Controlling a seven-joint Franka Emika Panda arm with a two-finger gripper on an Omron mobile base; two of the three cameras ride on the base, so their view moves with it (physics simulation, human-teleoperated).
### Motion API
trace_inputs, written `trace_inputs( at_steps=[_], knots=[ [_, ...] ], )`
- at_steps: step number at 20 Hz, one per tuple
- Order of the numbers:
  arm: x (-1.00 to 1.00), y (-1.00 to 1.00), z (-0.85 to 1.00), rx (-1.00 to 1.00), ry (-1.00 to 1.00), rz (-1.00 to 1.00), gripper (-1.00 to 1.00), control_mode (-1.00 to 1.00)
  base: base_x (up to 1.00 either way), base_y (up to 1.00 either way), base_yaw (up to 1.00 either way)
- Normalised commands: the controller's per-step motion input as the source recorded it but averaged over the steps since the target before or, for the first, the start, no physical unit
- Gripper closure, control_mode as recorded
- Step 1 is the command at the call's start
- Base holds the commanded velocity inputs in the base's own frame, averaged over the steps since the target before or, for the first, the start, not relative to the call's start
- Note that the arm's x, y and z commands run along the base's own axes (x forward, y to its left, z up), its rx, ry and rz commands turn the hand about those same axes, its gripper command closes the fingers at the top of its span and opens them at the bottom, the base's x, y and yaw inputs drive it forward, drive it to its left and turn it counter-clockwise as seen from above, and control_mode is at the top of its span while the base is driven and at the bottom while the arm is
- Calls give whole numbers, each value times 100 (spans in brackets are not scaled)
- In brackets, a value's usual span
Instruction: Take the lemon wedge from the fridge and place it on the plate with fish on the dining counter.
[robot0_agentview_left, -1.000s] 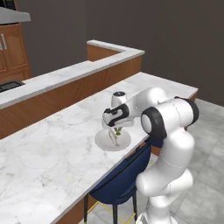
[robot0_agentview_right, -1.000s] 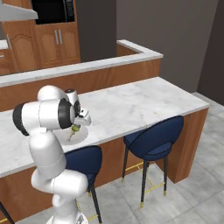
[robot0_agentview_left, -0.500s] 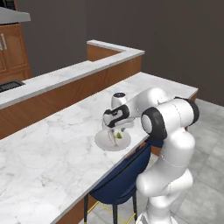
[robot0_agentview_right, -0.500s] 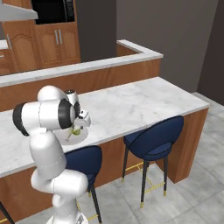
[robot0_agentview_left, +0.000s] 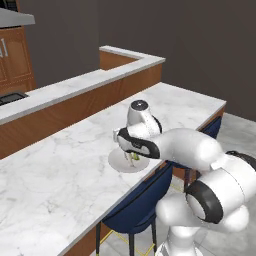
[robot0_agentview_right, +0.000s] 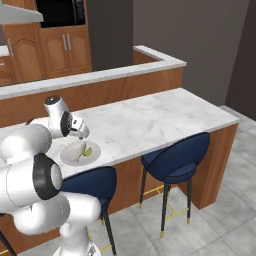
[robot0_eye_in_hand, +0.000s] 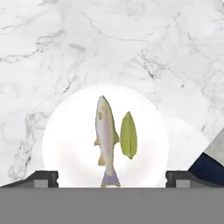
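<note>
Item: small yellow-green pointed lemon wedge (robot0_eye_in_hand: 128, 135), lying flat on round white plate (robot0_eye_in_hand: 65, 140) just beside the pale fish (robot0_eye_in_hand: 106, 138), on white grey-veined marble table (robot0_agentview_right: 150, 120). Prob. v. light, soft, slippery rind; if re-taken, pinch across narrow mid-section. Jaws spread wide apart above plate, empty.

Count on the dining counter (robot0_agentview_right: 150, 120): 1 plate with fish (robot0_eye_in_hand: 65, 144), holding 1 fish (robot0_eye_in_hand: 106, 138) and 1 lemon wedge (robot0_eye_in_hand: 128, 134). Under the counter's edge: 3 navy stools (robot0_agentview_right: 175, 160).
</note>
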Motion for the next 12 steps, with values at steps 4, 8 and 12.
trace_inputs(
  at_steps=[4,8,12],
  knots=[
    [-100,54,100,0,-45,-1,-100,-100,0,0,0],
    [-100,61,100,-1,-50,-2,-100,-100,0,0,0],
    [-100,56,100,-2,-48,-6,-100,-100,0,0,0]
  ],
)
